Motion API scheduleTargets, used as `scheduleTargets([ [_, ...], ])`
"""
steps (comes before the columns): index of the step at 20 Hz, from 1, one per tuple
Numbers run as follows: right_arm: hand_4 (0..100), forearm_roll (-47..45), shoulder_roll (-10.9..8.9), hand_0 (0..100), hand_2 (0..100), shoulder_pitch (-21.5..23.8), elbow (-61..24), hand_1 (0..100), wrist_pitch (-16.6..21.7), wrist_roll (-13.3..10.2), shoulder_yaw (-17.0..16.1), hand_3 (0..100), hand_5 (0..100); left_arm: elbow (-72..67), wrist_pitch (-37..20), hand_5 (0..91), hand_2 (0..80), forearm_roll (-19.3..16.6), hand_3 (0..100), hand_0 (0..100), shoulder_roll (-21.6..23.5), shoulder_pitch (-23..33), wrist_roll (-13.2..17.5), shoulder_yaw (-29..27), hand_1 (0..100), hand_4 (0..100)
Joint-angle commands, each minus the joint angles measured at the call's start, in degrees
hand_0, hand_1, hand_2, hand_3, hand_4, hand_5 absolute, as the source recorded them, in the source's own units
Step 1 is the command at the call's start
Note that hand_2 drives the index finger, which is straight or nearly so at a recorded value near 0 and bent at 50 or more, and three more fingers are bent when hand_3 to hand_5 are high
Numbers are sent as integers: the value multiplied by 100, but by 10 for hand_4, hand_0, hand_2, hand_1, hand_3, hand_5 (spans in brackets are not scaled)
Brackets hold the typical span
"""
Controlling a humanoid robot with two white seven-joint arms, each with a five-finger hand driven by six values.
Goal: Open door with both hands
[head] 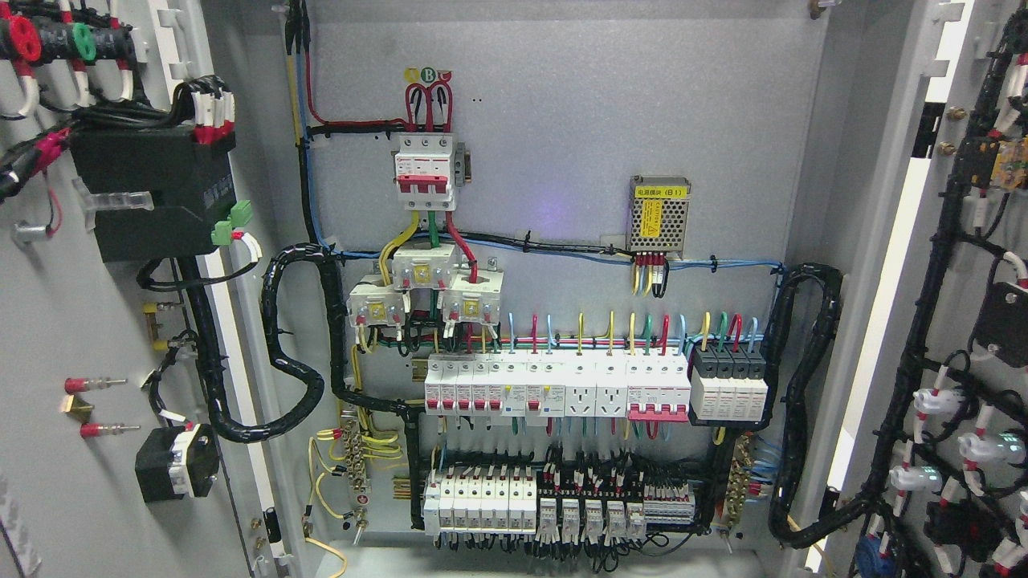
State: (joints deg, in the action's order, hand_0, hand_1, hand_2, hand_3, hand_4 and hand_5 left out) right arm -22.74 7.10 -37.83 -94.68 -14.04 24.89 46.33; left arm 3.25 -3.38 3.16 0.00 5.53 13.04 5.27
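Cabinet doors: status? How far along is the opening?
Looks done: the left door and right door both stand swung wide, inner faces and wiring toward the camera, and the back panel with its breaker rows is fully exposed. In hand: nothing visible, since neither robot hand is in the head view. Left: nothing apparent for opening.

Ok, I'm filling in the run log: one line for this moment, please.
doors: left door and right door both swung open | cabinet interior exposed, breakers visible | hands: none in view
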Motion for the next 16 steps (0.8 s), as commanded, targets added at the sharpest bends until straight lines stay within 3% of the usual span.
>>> scheduleTargets([
  [1, 192, 33, -25, 616, 60, 30, 20, 0, 6, -133, -124, 280, 192, 0, 4, 0, 0, 0, 0, 120, -149, 0, -3, 0, 389, 0],
  [8, 194, 33, -60, 619, 60, 215, 11, 0, 50, -414, -265, 280, 194, 0, 4, 0, 0, 0, 0, 120, -149, 0, -3, 0, 389, 0],
  [12, 191, 33, -86, 654, 54, 382, -7, 0, 85, -748, -344, 275, 193, 0, 4, 0, 0, 0, 0, 120, -149, 0, -3, 0, 389, 0],
  [16, 107, 208, -200, 584, 0, 628, -68, 0, 199, -889, -466, 163, 110, 0, 4, 0, 0, 0, 0, 120, -149, 0, -3, 0, 389, 0],
])
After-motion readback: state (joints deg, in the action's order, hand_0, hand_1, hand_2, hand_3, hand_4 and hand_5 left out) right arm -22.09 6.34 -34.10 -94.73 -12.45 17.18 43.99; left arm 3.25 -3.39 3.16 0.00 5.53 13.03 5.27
